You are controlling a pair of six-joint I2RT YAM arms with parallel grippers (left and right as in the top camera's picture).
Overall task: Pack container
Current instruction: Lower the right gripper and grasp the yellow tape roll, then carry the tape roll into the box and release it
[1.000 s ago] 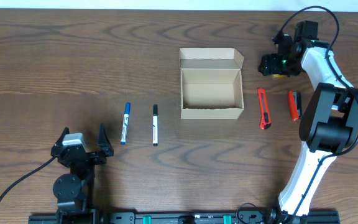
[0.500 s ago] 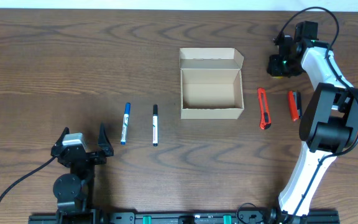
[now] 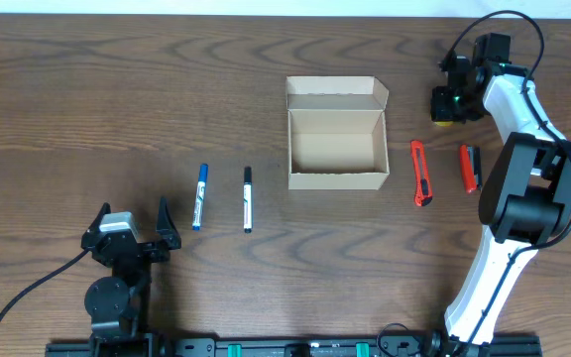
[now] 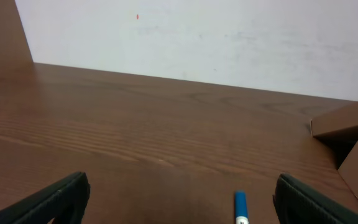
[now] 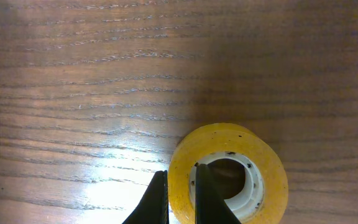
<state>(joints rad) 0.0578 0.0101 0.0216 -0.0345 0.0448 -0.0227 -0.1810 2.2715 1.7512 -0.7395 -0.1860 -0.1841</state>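
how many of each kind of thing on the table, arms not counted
markers: 2 (blue-capped, black-capped)
cardboard box: 1
red utility knife: 1
smaller red and black tool: 1
yellow tape roll: 1
total: 6

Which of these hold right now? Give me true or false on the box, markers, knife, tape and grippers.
1. The box is empty. True.
2. Both markers lie right of the box. False: the blue marker and black marker lie left of it.
3. The right gripper straddles the wall of the tape. True.
4. The left gripper holds a marker. False: it is open and empty.
5. The knife is inside the box. False: it lies on the table, right of the box.
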